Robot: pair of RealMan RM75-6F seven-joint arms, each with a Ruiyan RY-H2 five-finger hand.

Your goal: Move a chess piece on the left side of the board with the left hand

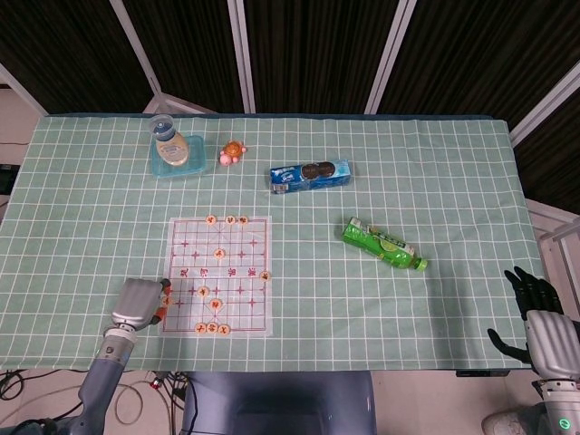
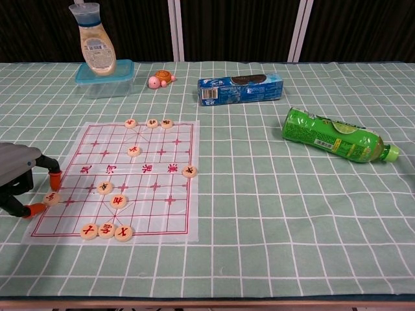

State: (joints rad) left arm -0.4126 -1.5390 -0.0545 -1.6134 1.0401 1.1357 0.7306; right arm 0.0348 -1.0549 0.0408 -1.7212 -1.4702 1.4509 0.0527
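Bracketing flat chess piece [image 2: 52, 198], fingers [image 2: 55, 175]

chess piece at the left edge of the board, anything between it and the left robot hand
Nothing visible. In the chest view the left robot hand has its orange fingertips on either side of the chess piece at the board's left edge, with no other piece between them.
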